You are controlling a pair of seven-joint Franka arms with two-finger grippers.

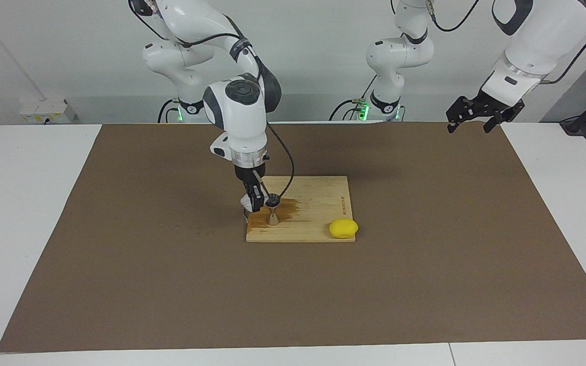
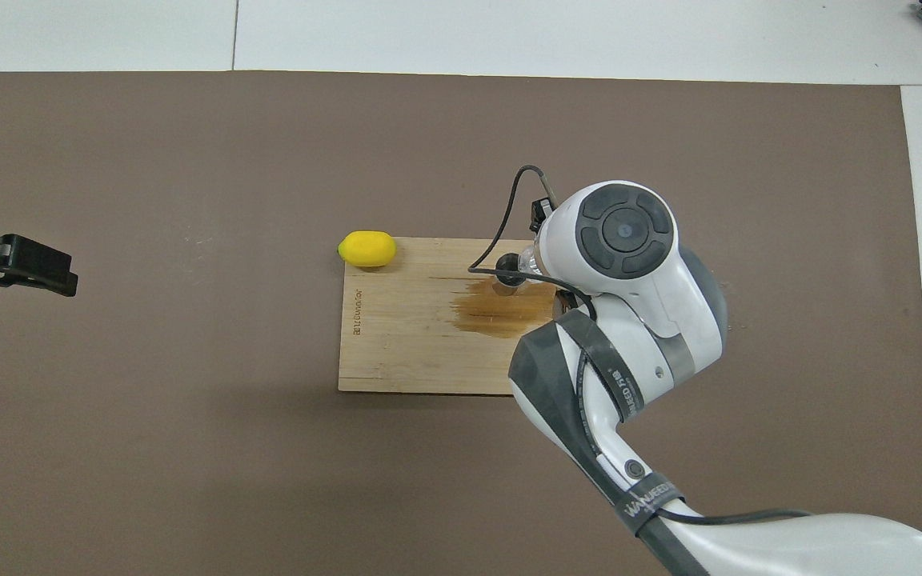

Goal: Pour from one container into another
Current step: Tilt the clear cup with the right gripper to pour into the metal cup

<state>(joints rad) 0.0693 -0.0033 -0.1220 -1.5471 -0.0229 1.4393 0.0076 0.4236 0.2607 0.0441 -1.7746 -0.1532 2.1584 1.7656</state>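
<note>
The steel jigger (image 1: 272,212) stands upright on a wooden board (image 1: 318,195), toward the right arm's end of it. My right gripper (image 1: 255,199) is shut on the clear glass cup (image 1: 246,203) and holds it tilted right beside the jigger's mouth. In the overhead view the right wrist covers the gripper; only the jigger's top (image 2: 507,267) and a bit of the glass (image 2: 530,259) show on the board (image 2: 397,344). My left gripper (image 1: 469,123) (image 2: 61,276) waits open and empty, up in the air over the mat at the left arm's end.
A dark wet stain (image 1: 287,208) (image 2: 501,310) spreads on the board beside the jigger. A yellow lemon (image 1: 343,228) (image 2: 366,249) lies at the board's corner farthest from the robots, toward the left arm's end. A brown mat (image 1: 425,254) covers the table.
</note>
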